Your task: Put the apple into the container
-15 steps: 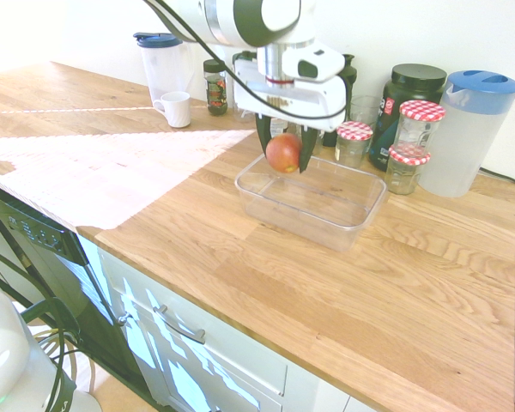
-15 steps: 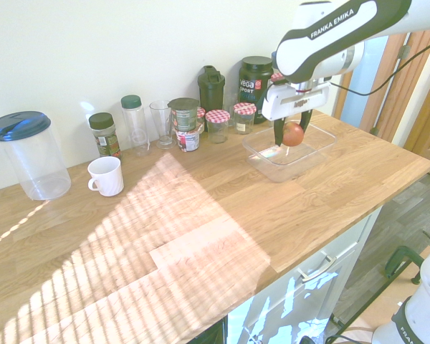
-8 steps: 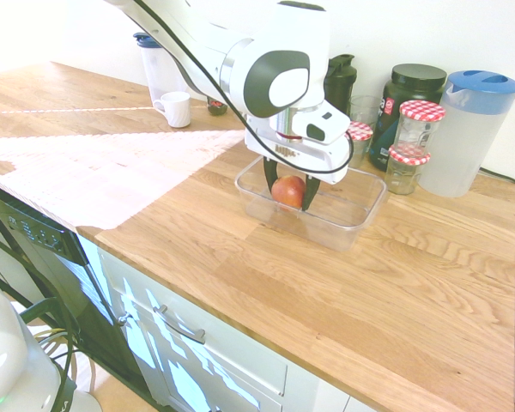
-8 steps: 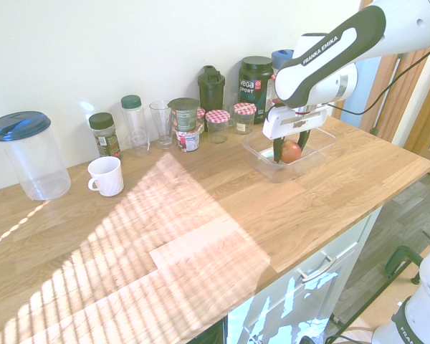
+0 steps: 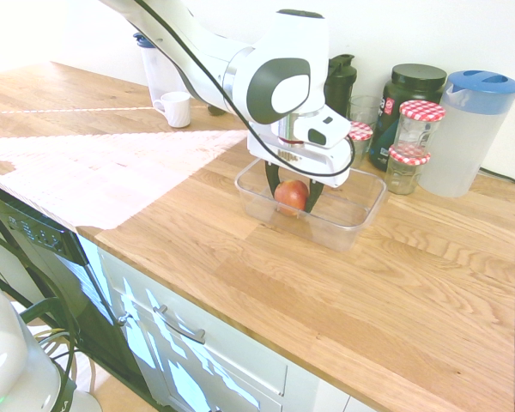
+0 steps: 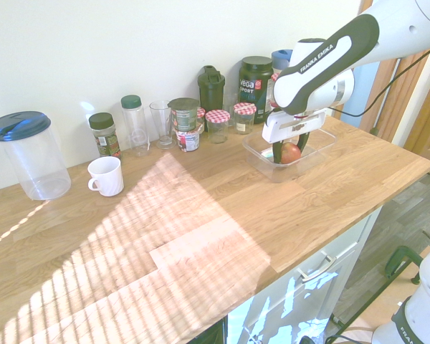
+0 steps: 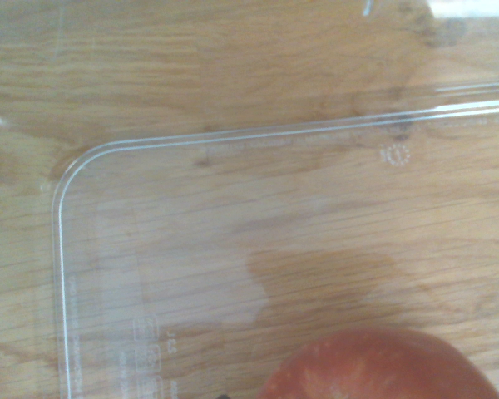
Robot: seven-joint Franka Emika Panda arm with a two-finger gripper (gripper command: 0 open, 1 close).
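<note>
Apple [image 5: 291, 196] is down inside the clear plastic tub [image 5: 333, 235], right at the claw [image 5: 293, 203], between its two sides. Can't tell whether the claw is pinching it or has just let go; no clear gap shows from either side. Apple looks at or close to the tub floor, but the wall blurs it, so contact unconfirmed. Tub sits flat on the table [image 5: 240, 279], its walls around the claw tip.

My read: placement nearly done, release and straight lift left.

Risks:
- Lifting before full release: apple comes up with the claw and could drop back in or over the rim. Cause would be too little opening.
- Opening too wide: claw is low and near one long wall, so a side could push that wall and skid the tub. It's light-looking plastic on smooth wood.
- Uneven release: apple is round, may roll under the claw toward the roomier end. Harmless if it stays inside.
- Sideways exit: would snag the rim and tip or drag the tub. Go vertical until clear.
- Swinging toward the wall after: stacked checked-lid jars [image 5: 402, 174] and blue-lidded pitcher [image 5: 468, 129] stand beyond the claw; a low path could clip them.
</note>
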